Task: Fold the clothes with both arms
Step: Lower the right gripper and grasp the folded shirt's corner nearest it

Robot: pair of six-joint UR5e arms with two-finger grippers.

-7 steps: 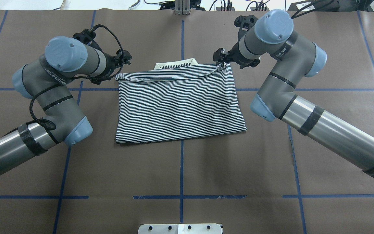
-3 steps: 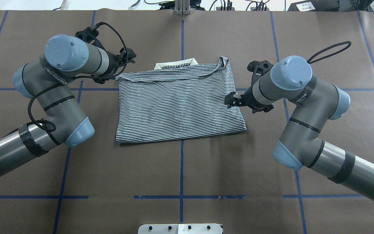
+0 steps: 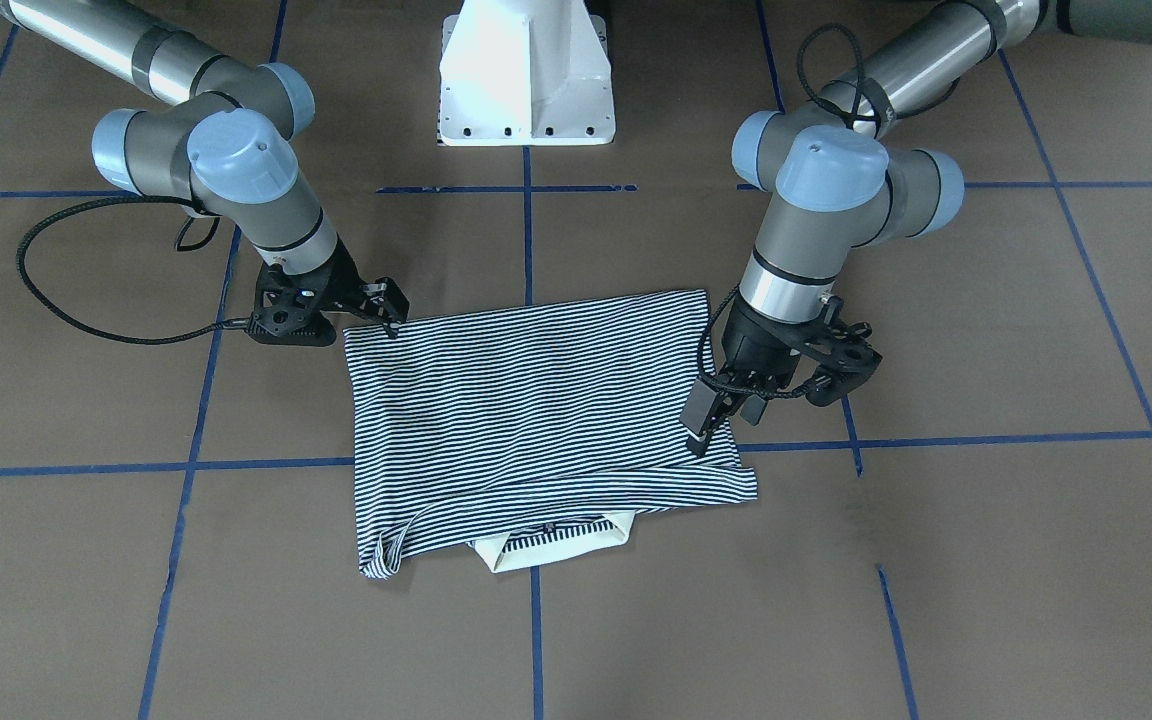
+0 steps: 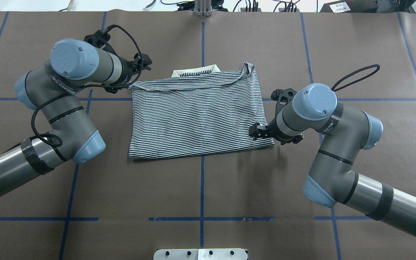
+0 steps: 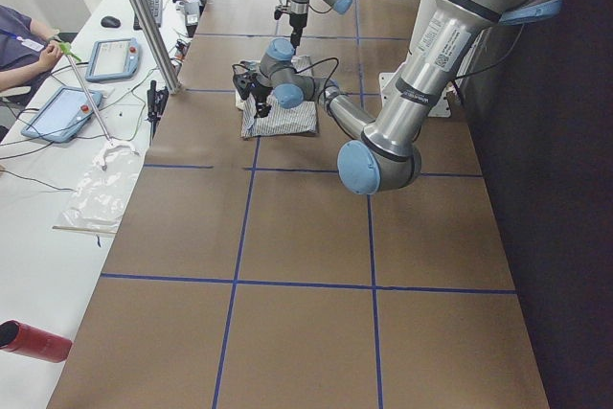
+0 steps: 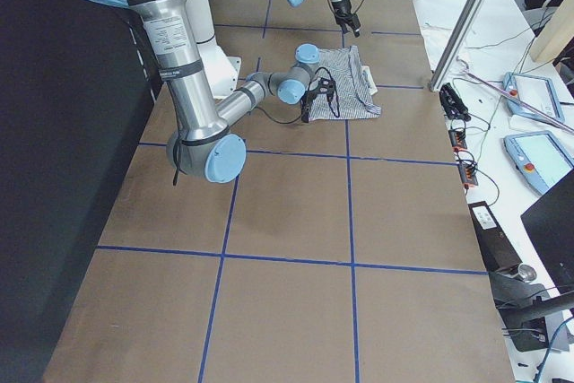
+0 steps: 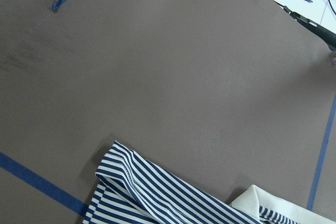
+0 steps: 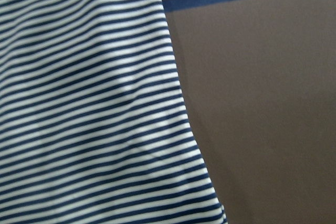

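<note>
The striped polo shirt (image 4: 197,115) lies folded into a rectangle on the brown table, and it also shows in the front view (image 3: 536,400). Its cream collar (image 4: 195,71) peeks out at the far edge. My left gripper (image 4: 142,65) hovers by the shirt's far left corner, looks open and holds nothing; it also shows in the front view (image 3: 704,425). My right gripper (image 4: 256,130) is low over the shirt's right edge near the near right corner, looks open and empty; it also shows in the front view (image 3: 386,305). The right wrist view shows striped cloth (image 8: 79,103) close below.
The table is covered in brown paper with a grid of blue tape lines (image 4: 202,187). The white pedestal base (image 3: 526,70) stands at the robot's side of the table. The shirt's far right corner (image 4: 247,68) lies rumpled.
My right gripper left the shirt's far right corner and moved back along the right edge to the near right corner. The left arm barely moved.
</note>
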